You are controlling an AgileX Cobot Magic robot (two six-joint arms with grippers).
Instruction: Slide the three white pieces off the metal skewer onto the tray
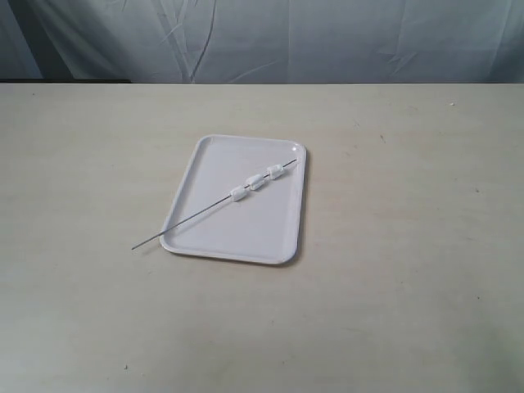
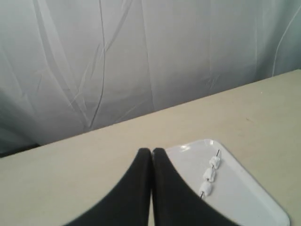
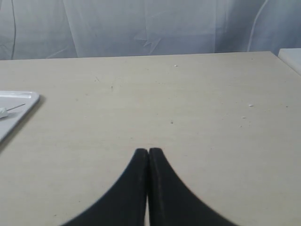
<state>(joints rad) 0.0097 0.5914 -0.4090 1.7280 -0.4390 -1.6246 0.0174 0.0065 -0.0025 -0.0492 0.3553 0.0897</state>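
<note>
Three white pieces [image 1: 256, 182] on skewer [image 1: 188, 218], lying across tray [image 1: 246, 233], apart from both clenched jaws

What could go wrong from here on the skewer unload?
1. The metal skewer is thin and lies flat; only its bare end overhangs the tray rim, so a grasp may nudge it instead of gripping it.
2. The three white pieces sit near the tip by the far rim; pushed that way, they could roll over the low rim onto the table.
3. The left fingers and right fingers are shut; they must open before approaching.
</note>
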